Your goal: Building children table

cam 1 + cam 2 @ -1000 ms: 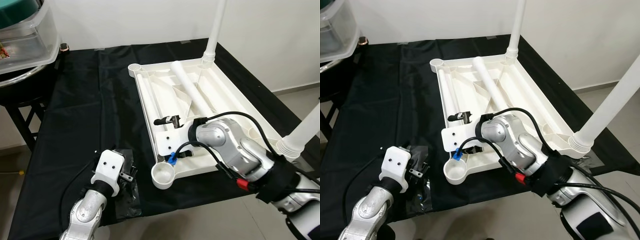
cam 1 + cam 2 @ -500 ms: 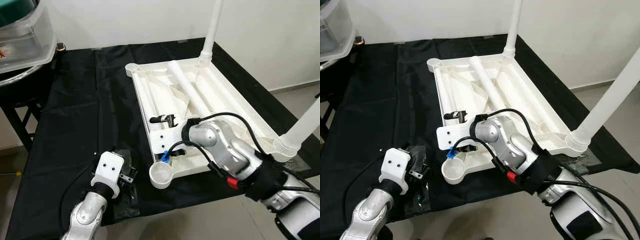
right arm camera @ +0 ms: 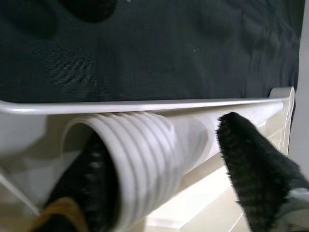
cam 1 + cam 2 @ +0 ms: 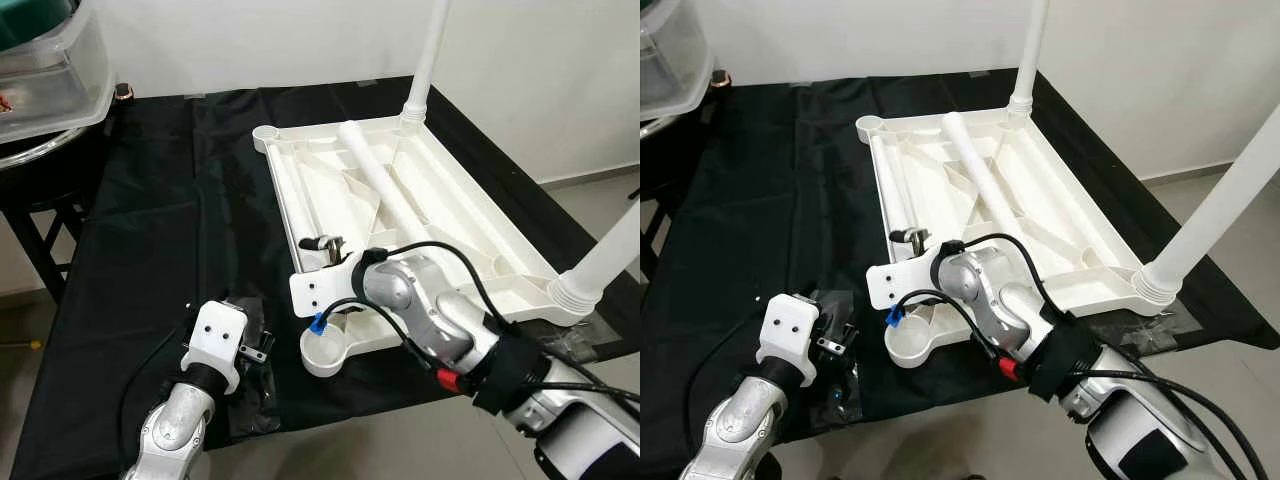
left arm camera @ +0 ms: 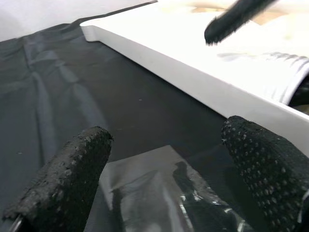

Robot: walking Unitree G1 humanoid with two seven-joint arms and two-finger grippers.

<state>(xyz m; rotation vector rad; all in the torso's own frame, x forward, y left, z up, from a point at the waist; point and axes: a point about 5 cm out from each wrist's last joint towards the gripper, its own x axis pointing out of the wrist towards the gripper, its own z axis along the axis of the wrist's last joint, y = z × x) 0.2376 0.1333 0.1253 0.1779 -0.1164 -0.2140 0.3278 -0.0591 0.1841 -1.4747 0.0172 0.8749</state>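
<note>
Your right gripper has its fingers spread around the threaded end of a loose white leg, one finger inside the tube's mouth, the other outside. That leg lies along the near-left rail of the upturned white tabletop, which rests on the black-draped worktop. Two legs already stand screwed into its right-hand corners. Your left gripper hovers low, fingers parted, over a clear plastic bag beside the tabletop's edge.
</note>
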